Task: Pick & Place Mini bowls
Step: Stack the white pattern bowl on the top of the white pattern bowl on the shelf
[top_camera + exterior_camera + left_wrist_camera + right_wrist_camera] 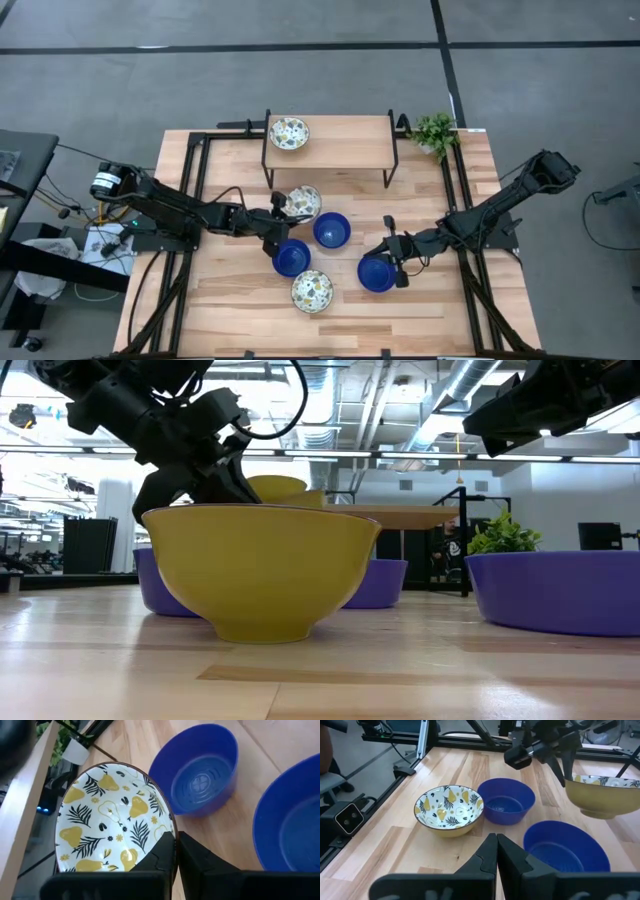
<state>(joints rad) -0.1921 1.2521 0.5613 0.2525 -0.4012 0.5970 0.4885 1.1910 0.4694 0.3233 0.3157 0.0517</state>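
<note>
1. Mini bowls, six of them, sit about the wooden worktop (230, 300): three blue and three white with a yellow pear-and-leaf print inside.
2. One patterned bowl (289, 132) stands on the raised shelf (340, 145) at the far side of the worktop, near its left end.
3. A second patterned bowl (312, 291) rests on the worktop nearest the front edge, just in front of a blue bowl (291, 257).
4. Another blue bowl (331, 229) stands in the middle, just beside the first blue one.
5. The left hand (277, 212) is clamped on the rim of the third patterned bowl (302, 202), one finger inside and one outside, as the left wrist view shows (112, 827); the right wrist view shows this bowl (602, 795) lifted clear of the worktop.
6. The right hand (396, 262) hovers at the right rim of the third blue bowl (375, 273), right of centre; its fingers (515, 857) are closed together on nothing.
7. A small green plant (435, 132) stands at the far right corner of the worktop.
</note>
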